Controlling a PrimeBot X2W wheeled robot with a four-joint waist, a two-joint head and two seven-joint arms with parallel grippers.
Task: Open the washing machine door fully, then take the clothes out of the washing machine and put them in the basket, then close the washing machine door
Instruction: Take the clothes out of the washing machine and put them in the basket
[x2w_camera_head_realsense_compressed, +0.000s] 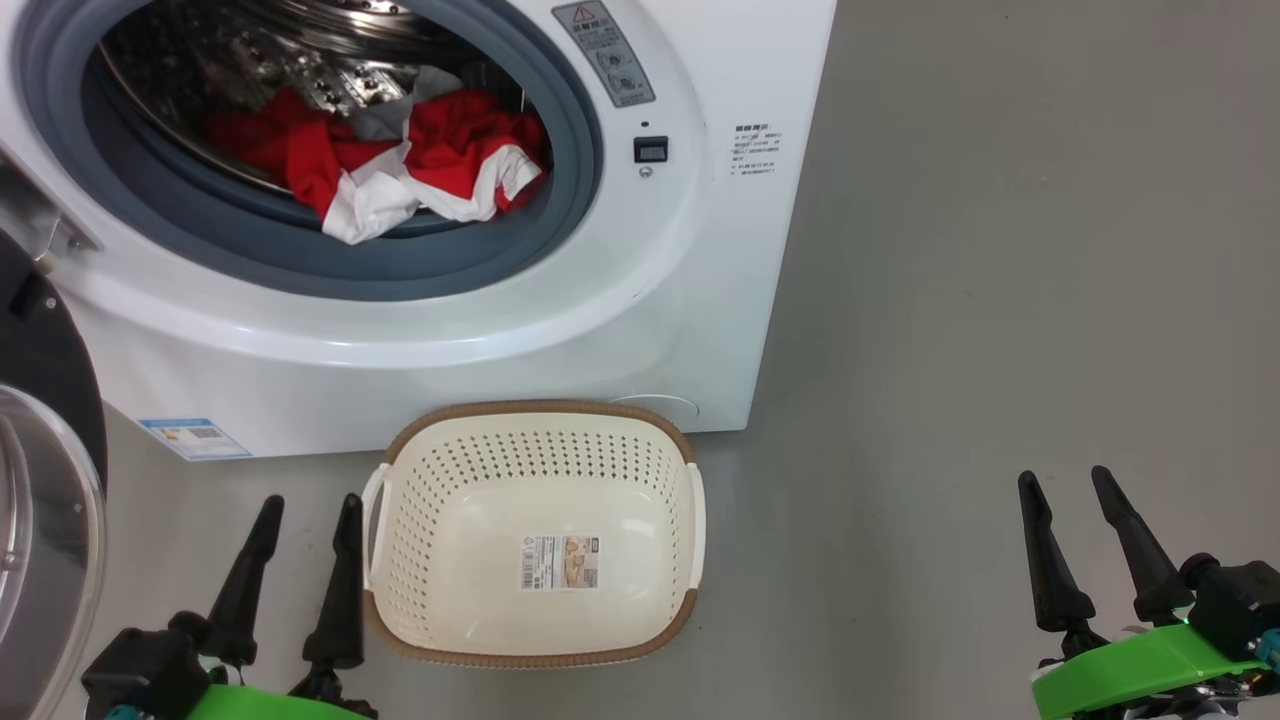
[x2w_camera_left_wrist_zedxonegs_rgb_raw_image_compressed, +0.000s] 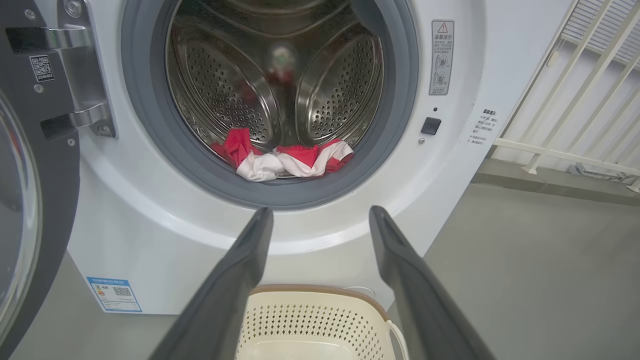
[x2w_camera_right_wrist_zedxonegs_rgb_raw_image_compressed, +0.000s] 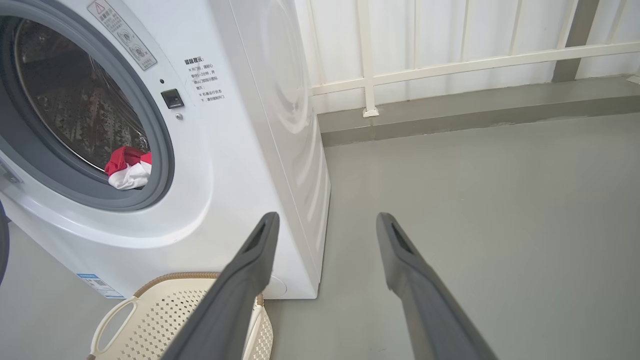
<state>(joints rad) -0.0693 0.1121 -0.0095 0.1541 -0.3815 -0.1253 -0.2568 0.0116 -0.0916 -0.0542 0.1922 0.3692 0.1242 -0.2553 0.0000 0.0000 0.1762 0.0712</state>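
- One red-and-white heap of clothes (x2w_camera_head_realsense_compressed: 400, 165) lies low in the drum (x2w_camera_head_realsense_compressed: 200, 60) of the washing machine (x2w_camera_head_realsense_compressed: 600, 330), its front fold draped over the grey ring (x2w_camera_head_realsense_compressed: 300, 265) — how many garments, I cannot tell.
- Judged step: fetching them out. Best to enter over the ring's lower lip, pinch the bunched white fold nearest the opening, lift clear, then turn to the basket (x2w_camera_head_realsense_compressed: 540, 410).
- One basket, empty, stands on the floor (x2w_camera_head_realsense_compressed: 1000, 300) just before the machine.
- One washing machine door (x2w_camera_head_realsense_compressed: 45, 400) hangs swung open at the left.
- Two pincers — left pincer (x2w_camera_head_realsense_compressed: 311, 500), right pincer (x2w_camera_head_realsense_compressed: 1063, 475) — both spread apart, holding nothing.
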